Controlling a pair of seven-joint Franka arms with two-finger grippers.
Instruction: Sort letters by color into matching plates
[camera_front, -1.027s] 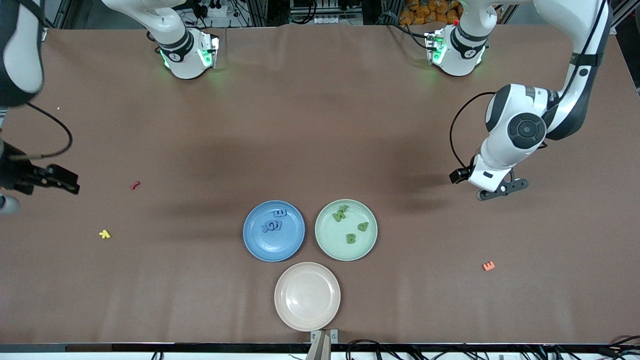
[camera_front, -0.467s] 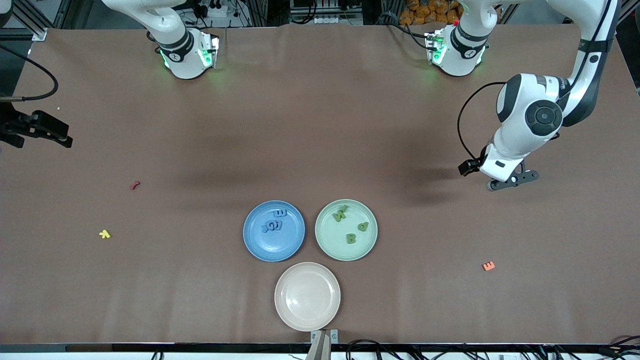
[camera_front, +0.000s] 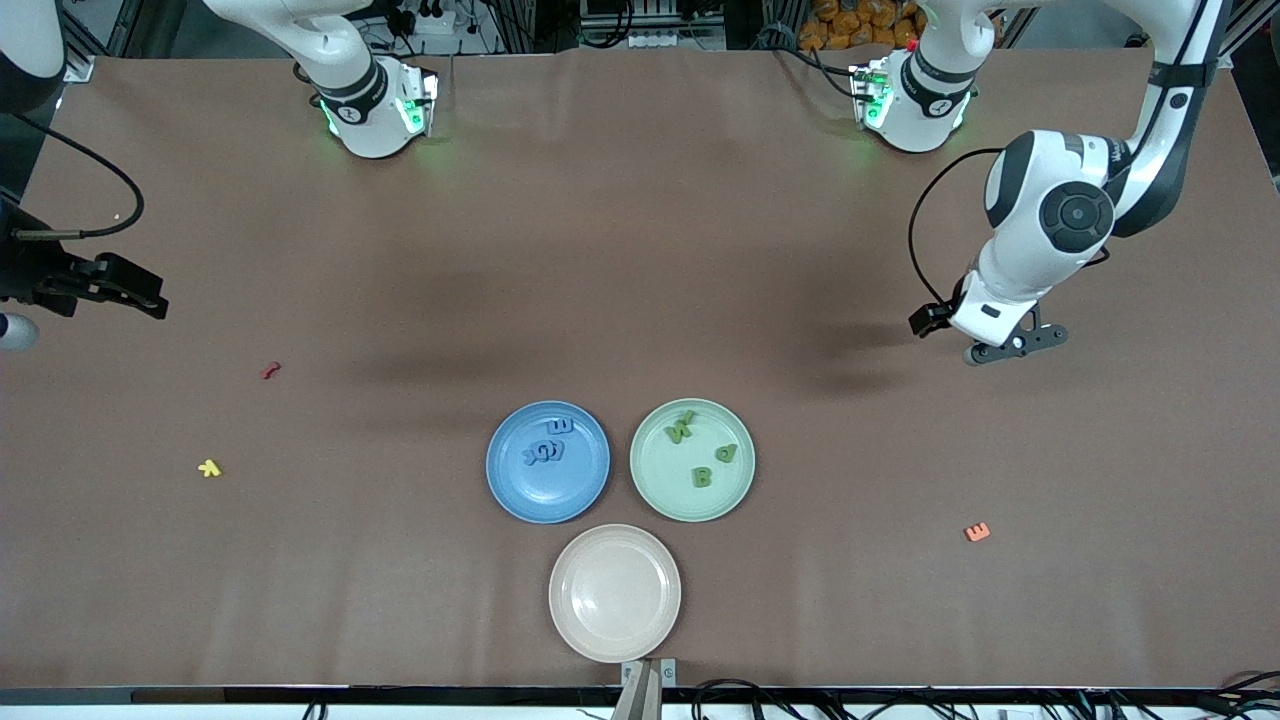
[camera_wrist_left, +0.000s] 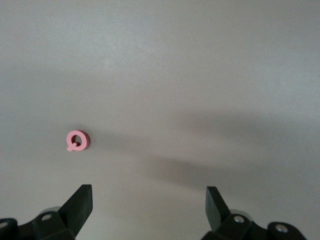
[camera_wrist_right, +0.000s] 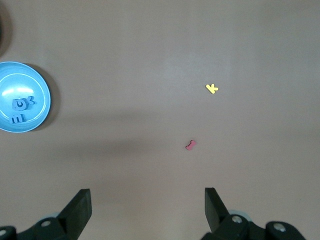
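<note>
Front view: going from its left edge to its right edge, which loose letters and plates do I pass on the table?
Yellow letter → red letter → blue plate → beige-pink plate → green plate → orange letter.

Round matte blue plate (camera_front: 547, 462) holds blue letters (camera_front: 547, 446); pale mint green plate (camera_front: 692, 459) holds 4 green letters (camera_front: 702, 452); beige-pink plate (camera_front: 614, 592) bare.

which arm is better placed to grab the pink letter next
Likely the left. Its wrist view shows the pink letter lying on the table just ahead of the open left gripper, at the left arm's end. The open right gripper hovers over the right arm's end, nearer the red letter.
</note>
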